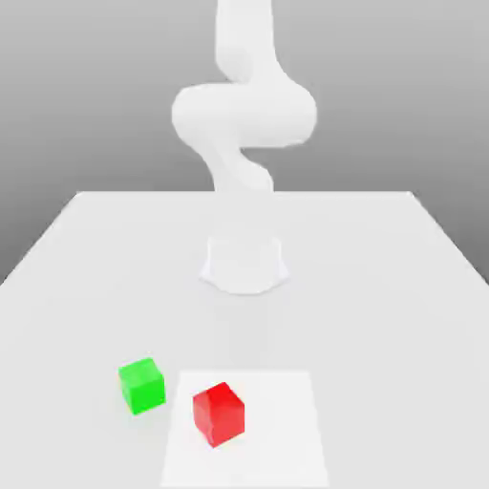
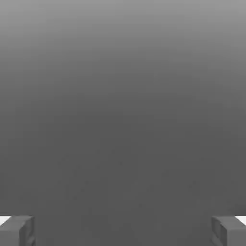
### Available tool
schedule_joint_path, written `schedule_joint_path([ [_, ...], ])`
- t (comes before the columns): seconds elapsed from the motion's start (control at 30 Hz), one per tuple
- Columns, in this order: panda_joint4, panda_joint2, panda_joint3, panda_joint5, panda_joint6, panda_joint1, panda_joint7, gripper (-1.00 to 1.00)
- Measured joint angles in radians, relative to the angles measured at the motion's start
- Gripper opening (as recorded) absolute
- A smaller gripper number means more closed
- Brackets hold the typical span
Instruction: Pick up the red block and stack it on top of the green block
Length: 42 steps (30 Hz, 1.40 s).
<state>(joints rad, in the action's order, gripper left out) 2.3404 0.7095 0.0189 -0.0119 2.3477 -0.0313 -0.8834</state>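
Observation:
A red block [image 1: 219, 413] rests on a white square patch [image 1: 287, 430] near the front of the table in the exterior view. A green block [image 1: 142, 385] stands just off that patch, on the exterior view's left of the red one, with a small gap between them. In the hand view my gripper [image 2: 123, 230] is open, its two grey fingertips [image 2: 17, 230] set far apart with nothing between them and plain grey background ahead. The white arm [image 1: 244, 115] rises from its base [image 1: 244, 263] at the table's middle, well behind both blocks.
The table [image 1: 95, 248] is a flat pale surface that widens toward the front. The arm's round base stands at its centre.

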Motion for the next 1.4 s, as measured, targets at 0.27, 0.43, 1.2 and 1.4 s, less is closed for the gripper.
schedule_joint_path([
  [0.27,0.132,-0.296,0.068,-0.020,0.156,-0.095,-0.287,0.00],
  [0.43,0.212,-0.477,0.100,-0.010,0.252,-0.142,-0.478,0.00],
  [1.2,0.323,-0.937,0.055,0.080,0.544,-0.139,-0.852,-1.00],
  [1.4,0.365,-0.752,0.051,0.044,0.402,-0.195,-0.743,-1.00],
])
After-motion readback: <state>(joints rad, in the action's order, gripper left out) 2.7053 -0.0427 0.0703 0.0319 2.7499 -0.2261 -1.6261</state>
